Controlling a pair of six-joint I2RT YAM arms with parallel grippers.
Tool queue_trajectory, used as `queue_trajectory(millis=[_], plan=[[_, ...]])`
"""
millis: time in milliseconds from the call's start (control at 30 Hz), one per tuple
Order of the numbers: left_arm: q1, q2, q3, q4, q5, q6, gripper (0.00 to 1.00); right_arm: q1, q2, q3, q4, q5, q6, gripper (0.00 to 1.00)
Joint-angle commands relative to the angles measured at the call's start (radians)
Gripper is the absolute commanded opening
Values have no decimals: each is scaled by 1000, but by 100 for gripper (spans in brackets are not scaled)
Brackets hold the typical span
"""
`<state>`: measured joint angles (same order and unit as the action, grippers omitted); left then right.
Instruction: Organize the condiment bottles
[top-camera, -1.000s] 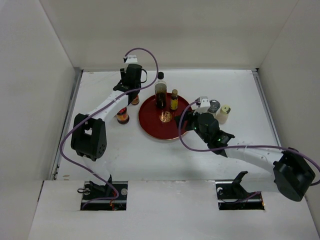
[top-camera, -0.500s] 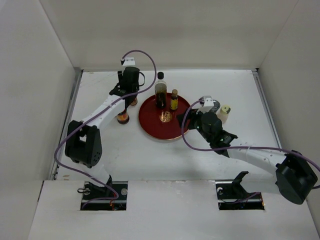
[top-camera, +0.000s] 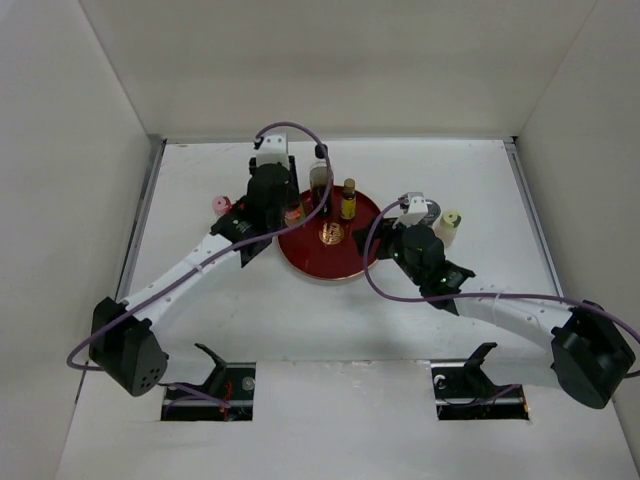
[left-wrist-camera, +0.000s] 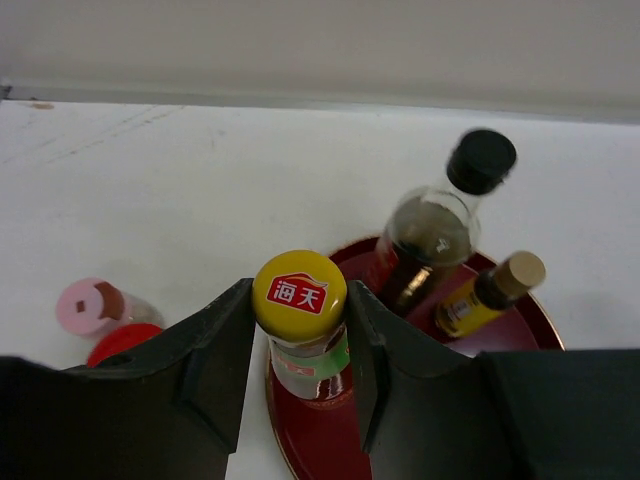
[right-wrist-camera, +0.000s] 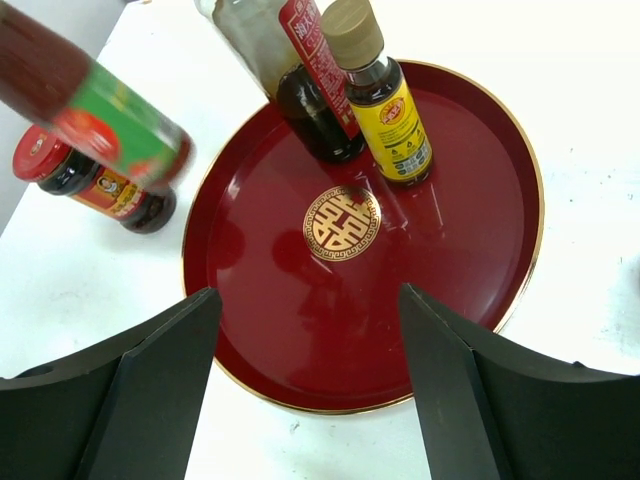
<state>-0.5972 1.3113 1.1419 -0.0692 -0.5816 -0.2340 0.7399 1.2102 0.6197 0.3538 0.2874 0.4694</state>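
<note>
My left gripper (top-camera: 287, 207) (left-wrist-camera: 299, 335) is shut on the neck of the yellow-capped red sauce bottle (left-wrist-camera: 299, 292) and holds it over the left edge of the round red tray (top-camera: 340, 262). The bottle shows blurred in the right wrist view (right-wrist-camera: 100, 112). The tall black-capped bottle (top-camera: 321, 185) (left-wrist-camera: 430, 235) (right-wrist-camera: 310, 90) and the small amber bottle (top-camera: 348, 200) (left-wrist-camera: 490, 295) (right-wrist-camera: 390, 100) stand on the tray's far side. My right gripper (top-camera: 385, 245) (right-wrist-camera: 305, 300) is open and empty above the tray's near right edge.
The pink shaker (top-camera: 221, 204) (left-wrist-camera: 90, 305) and the red-lidded jar (left-wrist-camera: 120, 342) (right-wrist-camera: 95, 185) stand on the table left of the tray. The silver shaker (top-camera: 428, 212) and the cream-topped shaker (top-camera: 447, 227) stand right of it. White walls enclose the table.
My left arm has swung right from the back left, carrying the red sauce bottle to the tray's left edge. The pink shaker is uncovered. The right arm has barely moved.
</note>
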Motion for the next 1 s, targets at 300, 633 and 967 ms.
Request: queue_trajectory(millis=[300, 633, 967], plan=[[-83, 83, -33, 226, -4, -36, 18, -14, -11, -12, 74, -5, 15, 79], [-85, 155, -134, 322, -15, -33, 23, -20, 8, -9, 74, -7, 17, 79], [-114, 80, -162, 321, -58, -27, 72, -23, 6, -9, 74, -8, 17, 84]])
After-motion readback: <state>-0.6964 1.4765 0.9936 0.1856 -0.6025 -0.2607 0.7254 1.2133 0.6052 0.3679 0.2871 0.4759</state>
